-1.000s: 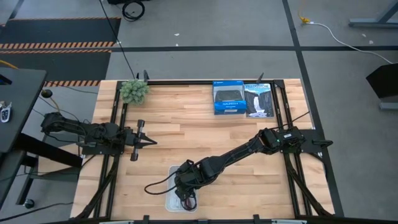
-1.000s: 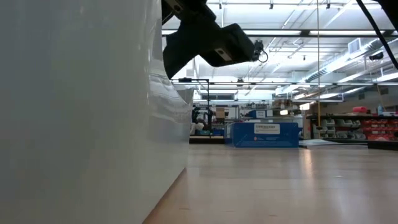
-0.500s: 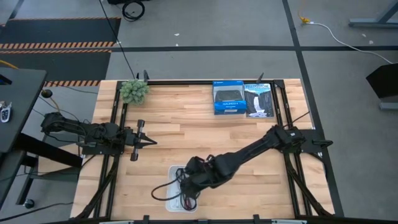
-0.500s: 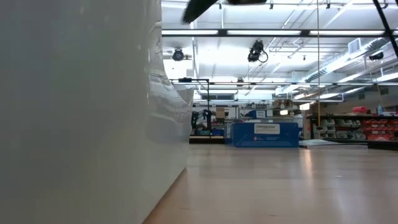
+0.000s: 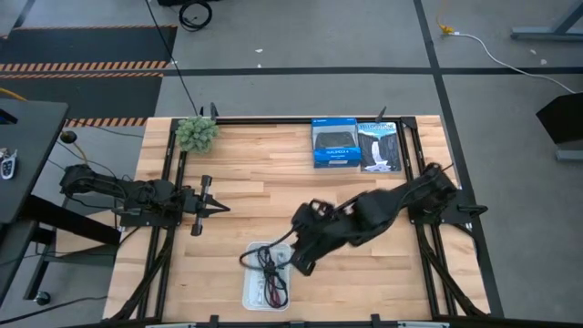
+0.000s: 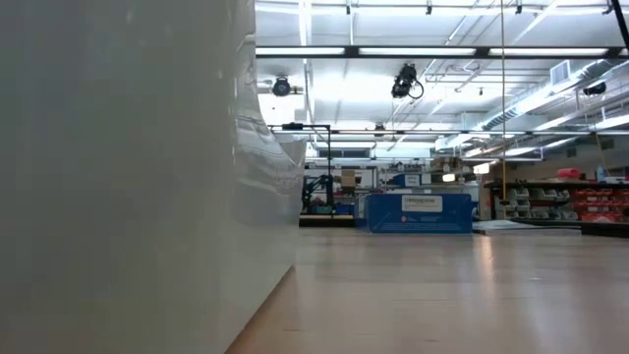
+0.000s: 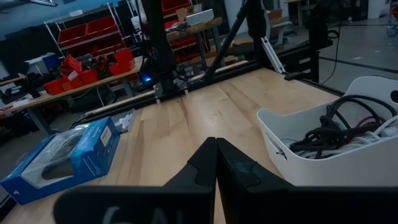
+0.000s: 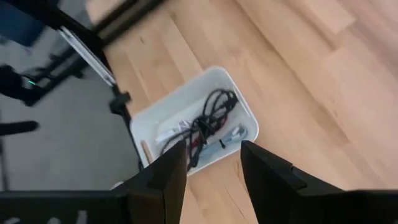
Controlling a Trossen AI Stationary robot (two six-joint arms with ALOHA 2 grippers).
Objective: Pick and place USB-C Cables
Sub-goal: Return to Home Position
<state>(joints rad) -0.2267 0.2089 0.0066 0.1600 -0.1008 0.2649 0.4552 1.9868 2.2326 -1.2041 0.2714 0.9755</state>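
The white tray (image 5: 247,293) stands near the table's near edge and holds a tangle of cables (image 5: 272,279). In the right wrist view the black cable (image 8: 216,104) lies on top of a white cable (image 8: 173,131), with dark red (image 8: 196,147) under them. A loop of my right arm's own cable (image 5: 250,258) hangs above the tray's far-left rim. My right gripper (image 5: 298,261) hovers open above the tray's far-right side, its fingers (image 8: 174,168) clear of everything. My left gripper (image 5: 215,208) waits shut at the table's left; its view shows the tray (image 7: 311,168) ahead.
Two blue-and-black product boxes (image 5: 334,144) (image 5: 379,147) lie at the far edge, and a green fuzzy plant (image 5: 196,133) sits at the far-left corner. Black frame rails run along both sides. The tray's white wall (image 6: 128,197) fills the left of the low view.
My right gripper has risen out of the tray and drawn back toward the table's right and far side, leaving the low view. The loop of my right arm's own cable, which hung left of the tray, has moved along with the arm and now hangs above the tray's rim.
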